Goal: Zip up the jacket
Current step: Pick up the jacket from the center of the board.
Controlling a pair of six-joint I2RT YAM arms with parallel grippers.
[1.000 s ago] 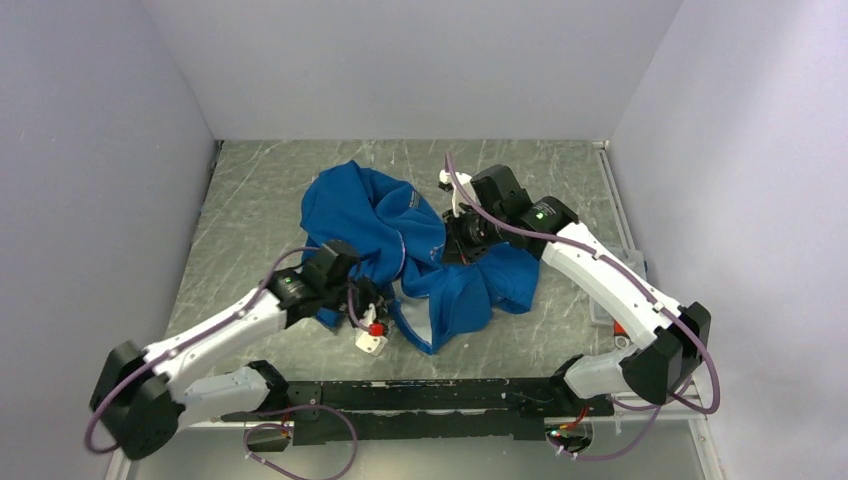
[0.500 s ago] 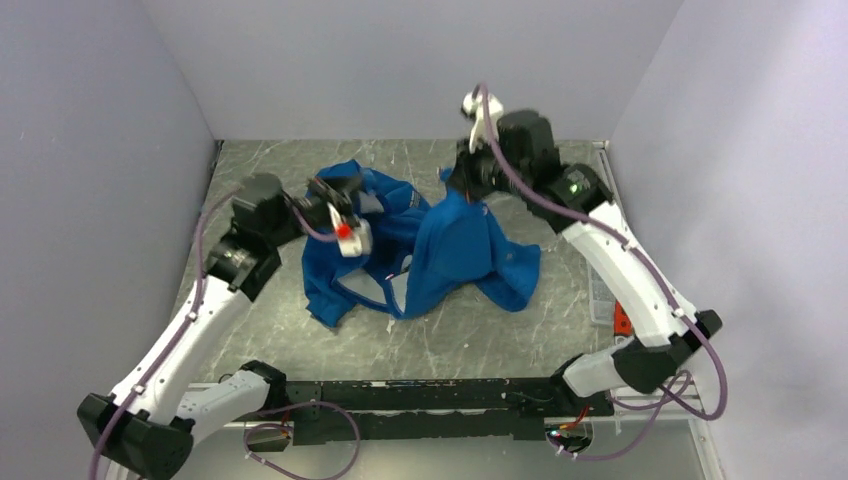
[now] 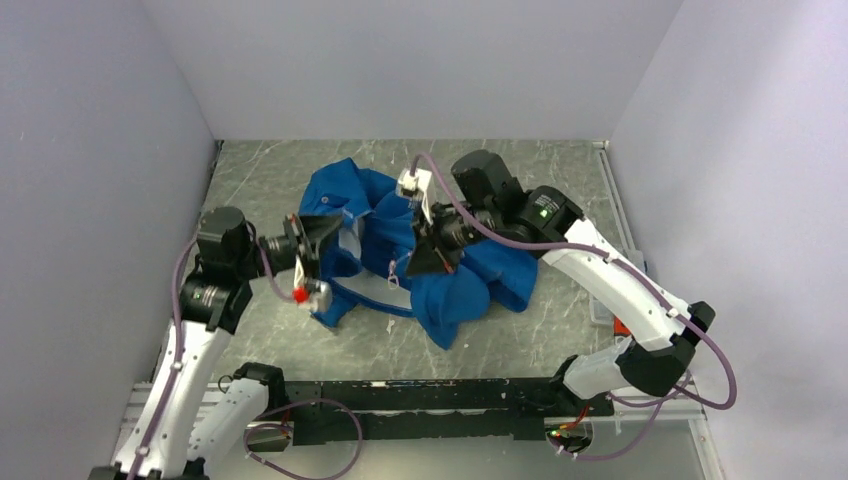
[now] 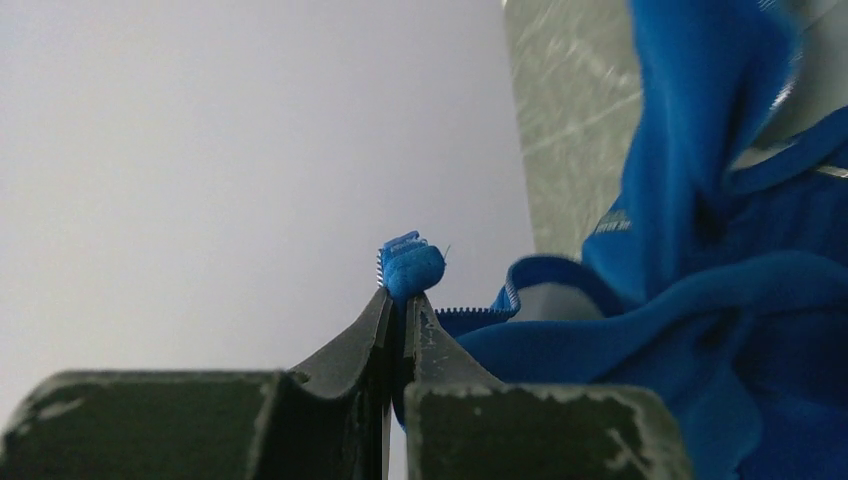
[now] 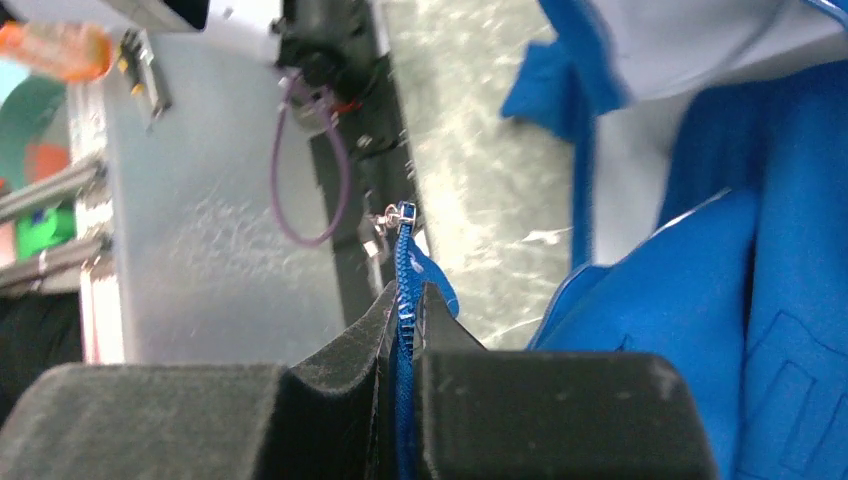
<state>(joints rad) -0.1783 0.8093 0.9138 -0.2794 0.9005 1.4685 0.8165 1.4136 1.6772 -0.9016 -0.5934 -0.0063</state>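
Over table (image 3: pixel 260 190): left gripper (image 4: pixel 398 300) clamps jacket (image 3: pixel 465 285) edge tip, right gripper (image 5: pixel 405 300) clamps zipper tape (image 5: pixel 404 262) by slider (image 5: pixel 397 213); hold pinches firm, spread front flat, align zipper ends.

The jacket (image 3: pixel 470 290) lies crumpled and unzipped, bright blue (pale lining showing), front edges lifted.

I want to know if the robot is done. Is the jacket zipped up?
No, the jacket is bunched up and open, with its pale lining showing.
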